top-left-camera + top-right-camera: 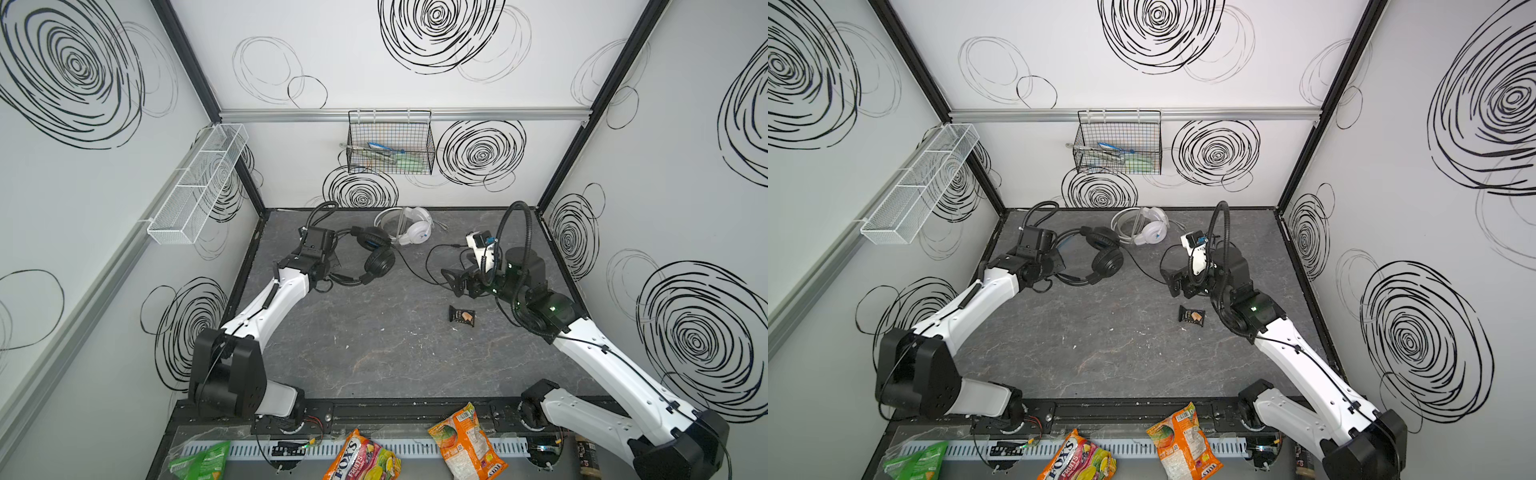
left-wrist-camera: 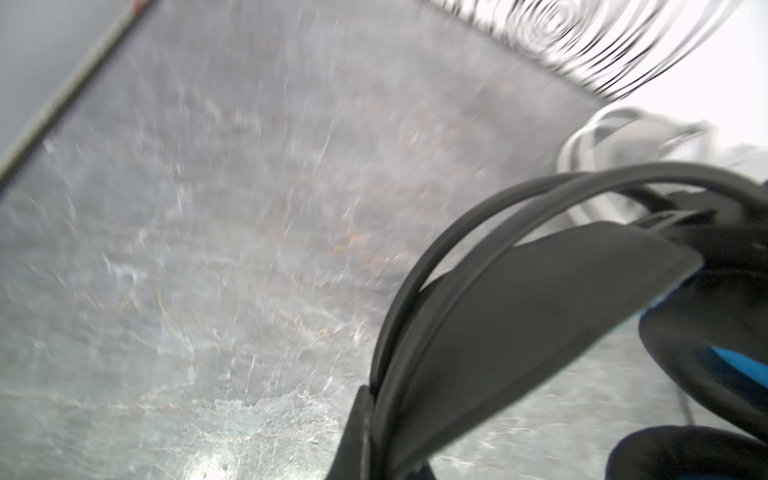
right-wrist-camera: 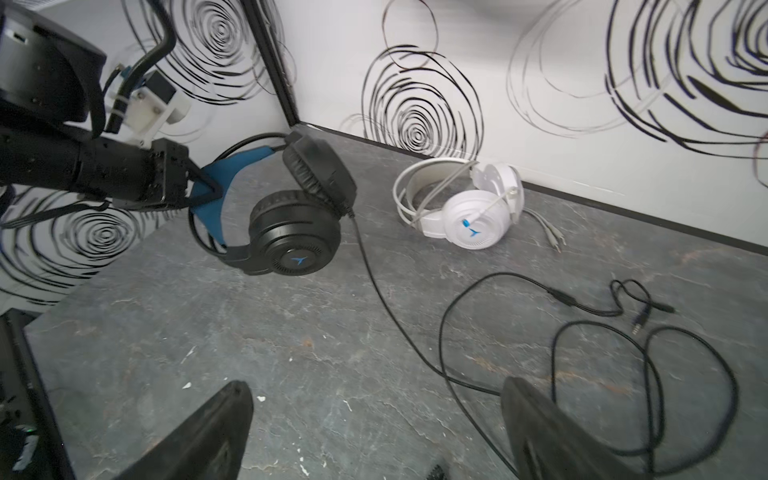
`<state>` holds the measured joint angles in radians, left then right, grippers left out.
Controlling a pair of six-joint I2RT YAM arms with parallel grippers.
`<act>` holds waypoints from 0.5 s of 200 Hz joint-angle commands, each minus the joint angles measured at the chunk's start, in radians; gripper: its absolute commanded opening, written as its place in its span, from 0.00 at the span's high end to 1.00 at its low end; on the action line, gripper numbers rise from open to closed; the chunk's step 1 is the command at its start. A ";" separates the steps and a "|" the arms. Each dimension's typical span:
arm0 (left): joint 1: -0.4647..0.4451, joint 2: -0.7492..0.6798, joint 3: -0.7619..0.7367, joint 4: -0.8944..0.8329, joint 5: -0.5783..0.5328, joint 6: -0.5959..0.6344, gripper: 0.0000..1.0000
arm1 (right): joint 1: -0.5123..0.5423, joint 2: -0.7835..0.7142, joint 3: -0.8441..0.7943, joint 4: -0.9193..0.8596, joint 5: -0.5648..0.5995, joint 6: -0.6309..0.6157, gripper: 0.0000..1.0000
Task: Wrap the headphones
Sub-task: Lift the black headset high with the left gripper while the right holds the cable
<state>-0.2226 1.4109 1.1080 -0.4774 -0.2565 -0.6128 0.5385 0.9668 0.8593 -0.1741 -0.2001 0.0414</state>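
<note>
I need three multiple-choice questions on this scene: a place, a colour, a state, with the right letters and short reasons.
1. Where does the white headset lie?
A) by the back wall
B) in the wire basket
C) among snack bags

2. What colour lines the headband of the black headset?
A) red
B) blue
C) yellow

3. The left gripper is
A) open
B) shut on that headband
C) shut on a cable

1 A: it rests close to the wall's foot.
2 B: blue padding shows inside the band.
3 B: its jaws pinch the band.
</note>
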 commanded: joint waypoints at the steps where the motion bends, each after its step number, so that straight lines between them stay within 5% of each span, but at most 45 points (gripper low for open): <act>1: -0.053 -0.088 0.073 -0.024 -0.055 0.050 1.00 | -0.001 -0.034 -0.052 0.104 -0.134 0.012 0.03; 59: -0.247 -0.222 0.124 -0.070 -0.092 0.068 1.00 | -0.043 -0.120 -0.143 0.150 -0.215 -0.002 0.03; 100: -0.302 -0.251 0.183 -0.085 -0.058 0.079 1.00 | -0.044 -0.193 -0.201 0.178 -0.247 -0.079 0.03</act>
<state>-0.5076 1.2030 1.2198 -0.6323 -0.3252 -0.5282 0.4973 0.8288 0.6991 -0.0540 -0.3916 0.0200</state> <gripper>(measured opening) 0.089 0.974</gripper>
